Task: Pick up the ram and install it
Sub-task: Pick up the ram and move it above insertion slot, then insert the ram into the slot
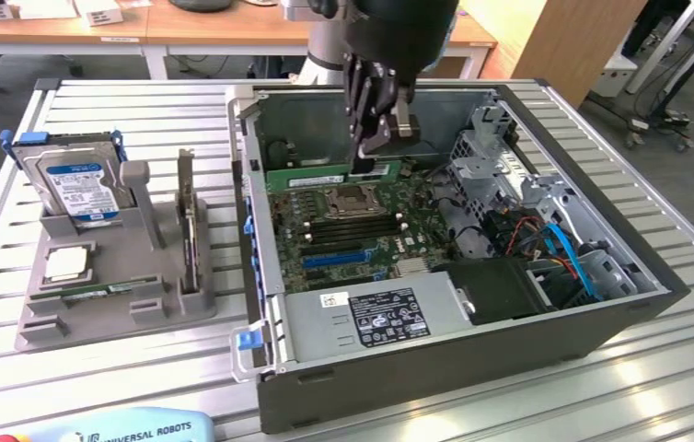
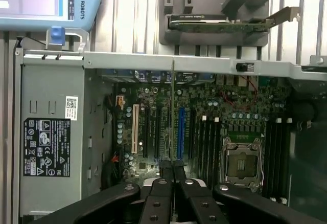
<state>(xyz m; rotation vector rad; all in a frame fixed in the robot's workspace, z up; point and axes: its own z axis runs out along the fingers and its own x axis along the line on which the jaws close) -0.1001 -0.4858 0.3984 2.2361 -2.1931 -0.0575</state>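
The ram [image 1: 317, 177] is a thin green stick held level inside the open computer case [image 1: 641, 304], above the motherboard [image 1: 360, 244]. My gripper [image 1: 372, 164] reaches down from the arm and is shut on it between its middle and one end. In the wrist view the ram [image 2: 172, 111] shows edge-on as a thin line running out from my gripper [image 2: 171, 175], over the board's expansion slots beside the blue slot [image 2: 180, 132]. The black memory slots [image 2: 209, 142] lie beside the CPU socket [image 2: 244, 162]. Whether the ram touches the board cannot be told.
A grey holder [image 1: 114, 313] on the exterior view's left carries a silver hard drive [image 1: 77, 184], a square CPU chip [image 1: 64, 264] and an upright card [image 1: 185, 212]. The power supply [image 1: 365, 318] fills the case's near corner. A teach pendant [image 1: 126, 431] lies at the table's front edge.
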